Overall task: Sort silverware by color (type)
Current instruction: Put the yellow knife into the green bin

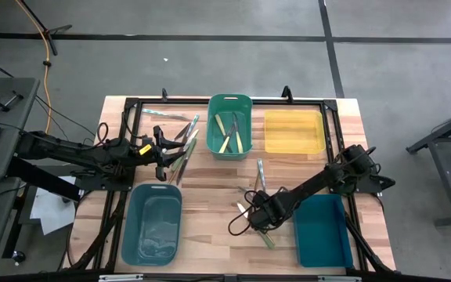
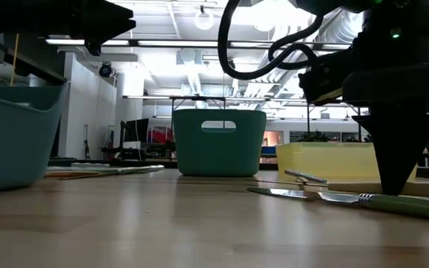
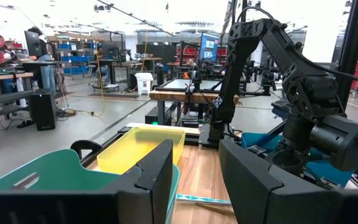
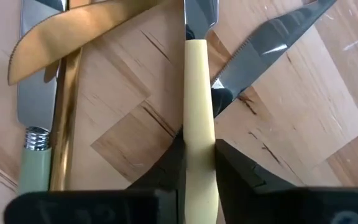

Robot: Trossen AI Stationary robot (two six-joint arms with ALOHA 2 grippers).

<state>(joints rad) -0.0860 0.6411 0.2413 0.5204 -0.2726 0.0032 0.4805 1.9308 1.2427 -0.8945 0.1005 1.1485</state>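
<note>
My right gripper (image 1: 258, 213) points down over a small heap of silverware near the table's front middle. It is shut on a pale yellow-handled utensil (image 4: 197, 81). Beside that utensil lie a gold knife (image 4: 73, 31), a green-handled knife (image 4: 33, 162) and a dark-handled knife (image 4: 272, 43). More silverware (image 1: 185, 141) lies loose at the far left. Just left of that, my left gripper (image 1: 163, 153) hovers level and open, with nothing between its fingers (image 3: 160, 180). My right gripper pinches the pale yellow handle (image 4: 199, 134) between its two fingers, some way back from the metal end. The fingers (image 4: 232, 165) come from above, pointing down, and lie across the handle. The utensil lies flat among the others, crossing over the dark-handled knife.
A green bin (image 1: 230, 125) holding several utensils and a yellow bin (image 1: 294, 131) stand at the far middle. A teal bin (image 1: 152, 223) is at the near left and a darker blue one (image 1: 322, 229) at the near right. A black frame (image 1: 233, 102) borders the table.
</note>
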